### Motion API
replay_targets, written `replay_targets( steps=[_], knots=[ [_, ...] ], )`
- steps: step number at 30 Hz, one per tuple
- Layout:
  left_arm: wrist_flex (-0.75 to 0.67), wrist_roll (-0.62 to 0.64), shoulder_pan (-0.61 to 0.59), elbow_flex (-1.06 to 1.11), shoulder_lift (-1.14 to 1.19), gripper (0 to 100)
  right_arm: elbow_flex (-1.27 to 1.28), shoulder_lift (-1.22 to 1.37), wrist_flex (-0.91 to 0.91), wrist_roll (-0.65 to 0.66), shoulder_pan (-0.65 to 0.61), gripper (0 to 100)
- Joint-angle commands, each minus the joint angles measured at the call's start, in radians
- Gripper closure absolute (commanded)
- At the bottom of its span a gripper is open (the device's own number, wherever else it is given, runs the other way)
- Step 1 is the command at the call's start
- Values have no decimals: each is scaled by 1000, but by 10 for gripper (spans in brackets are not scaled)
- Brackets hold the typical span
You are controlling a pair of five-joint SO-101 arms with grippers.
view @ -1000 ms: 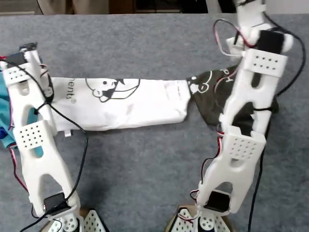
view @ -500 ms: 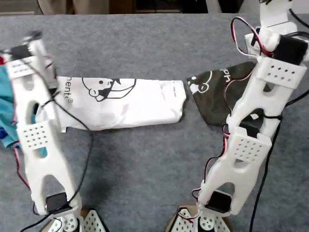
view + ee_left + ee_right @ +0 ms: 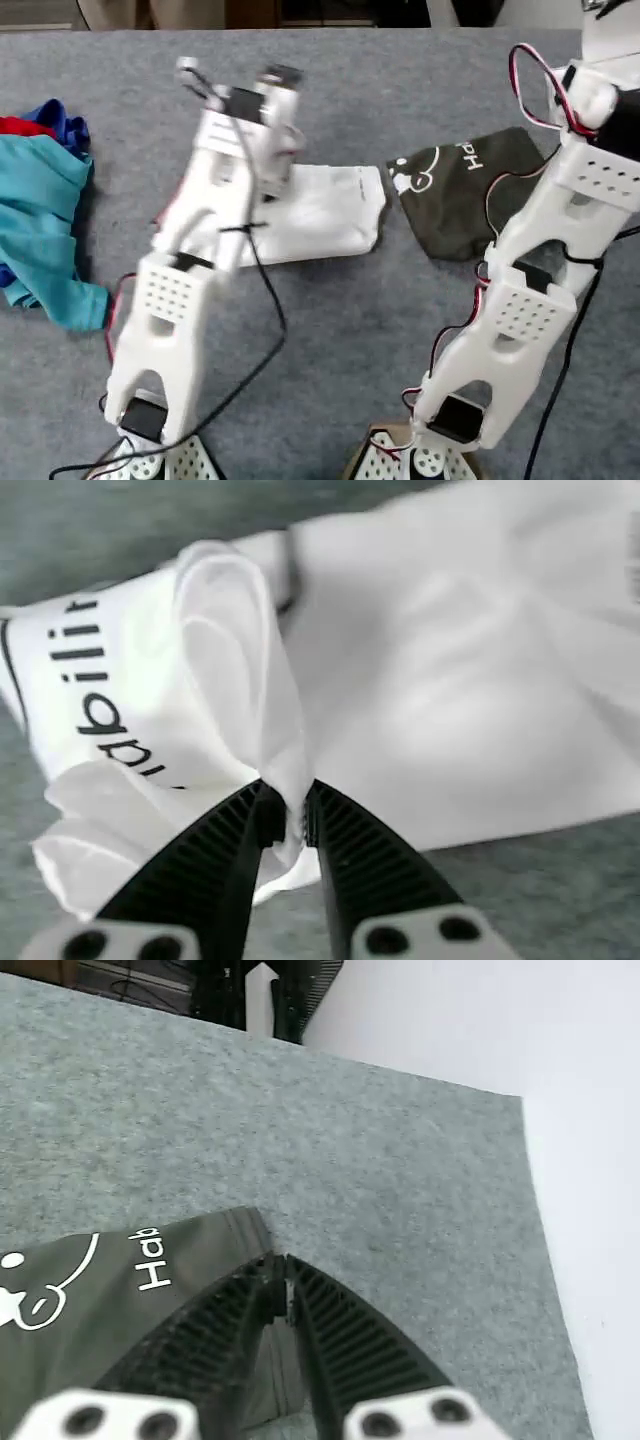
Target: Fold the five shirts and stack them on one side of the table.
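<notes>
grey felt mat [image 3: 330,90] over the whole tabletop. plain white surface [image 3: 585,1110] beyond its side edge. dark stands and cables [image 3: 250,995] behind. brown wooden panel [image 3: 250,12] at far edge.

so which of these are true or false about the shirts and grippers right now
1. The left gripper pinches a fold of the white shirt. True.
2. The dark shirt lies on top of the white shirt. False: it lies flat on the grey table beside the white shirt, edge close to edge.
3. A teal shirt lies bunched at the table edge on the left arm's side, away from the dark shirt. True.
4. The right gripper hangs wide open over the white shirt. False: its jaws are closed on nothing, high in the air clear of the dark shirt.
5. All the shirts are folded in one stack. False: the white, dark and teal shirts lie in separate places.
</notes>
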Motion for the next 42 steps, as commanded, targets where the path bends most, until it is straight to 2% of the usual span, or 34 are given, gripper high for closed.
replay_targets(
  steps=[1,6,12,19,27,40,42],
  knots=[
    [9,49,92,-51,-53,982,-33,-56,0,-3,13,997],
    [-54,115,147,-98,-51,982,-33,-59,2,-3,13,997],
    [-172,224,150,-89,-33,982,-33,-58,2,-3,13,997],
    [-236,328,173,-98,35,982,-33,-58,2,-3,13,997],
    [-298,334,242,-98,50,982,-31,-56,5,-3,8,997],
    [-362,331,265,-95,76,981,-31,-56,6,-3,7,997],
    [-358,327,256,-92,87,955,-31,-56,6,-3,7,997]
  ],
)
